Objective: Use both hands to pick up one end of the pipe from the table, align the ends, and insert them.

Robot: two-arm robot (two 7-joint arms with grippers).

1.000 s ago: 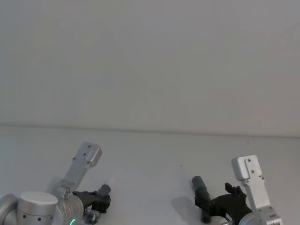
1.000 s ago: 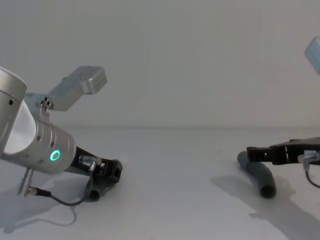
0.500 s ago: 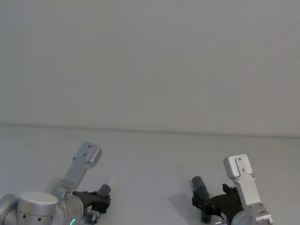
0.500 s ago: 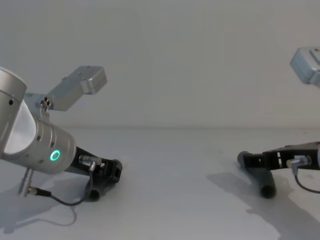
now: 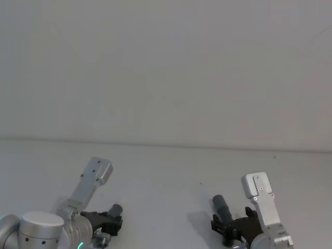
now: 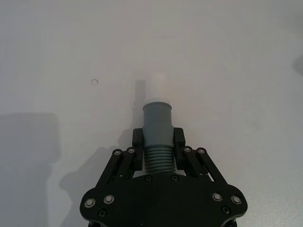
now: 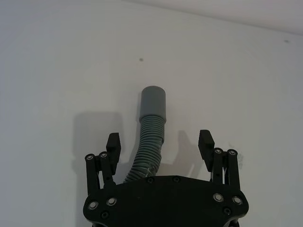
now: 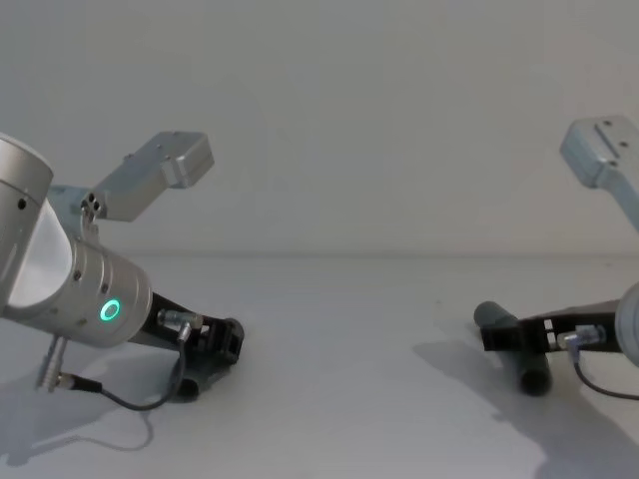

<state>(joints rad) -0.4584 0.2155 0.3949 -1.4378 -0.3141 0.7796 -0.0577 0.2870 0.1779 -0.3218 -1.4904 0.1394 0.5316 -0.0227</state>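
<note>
Movement on the right side is what's changing: over the last second the right gripper [image 7: 159, 140] is creeping in toward the middle of the table [image 8: 339, 329] and working further along the right hose [image 7: 152, 124]. The left arm isn't budging at all. I'm reading that as the right side lining up its grab, so the task is looking like it's sitting at the pick-up step, with aligning and inserting not yet started.

Going by the right wrist view, the right gripper's fingers are standing wide open, one on each side of the ribbed part of the right hose, and neither is touching it. That hose is lying on the table at the right, with its socket cuff [image 7: 153, 100] pointing away from the robot, past the fingertips.

The left gripper [image 6: 157, 142] is doing the opposite. It's clamping tight on the left hose [image 6: 156, 120], pinching it right where the ribs are meeting the smooth collar. The white tip [image 6: 156, 87] is sticking out in front of the fingers, touching nothing. In the chest view that gripper is hanging low at the left, at or just above the table, and I can't tell if its hose is lifting off yet.

The two hoses are sitting well apart, so I'm guessing the right fingers are needing to close before anything else is worth trying.
</note>
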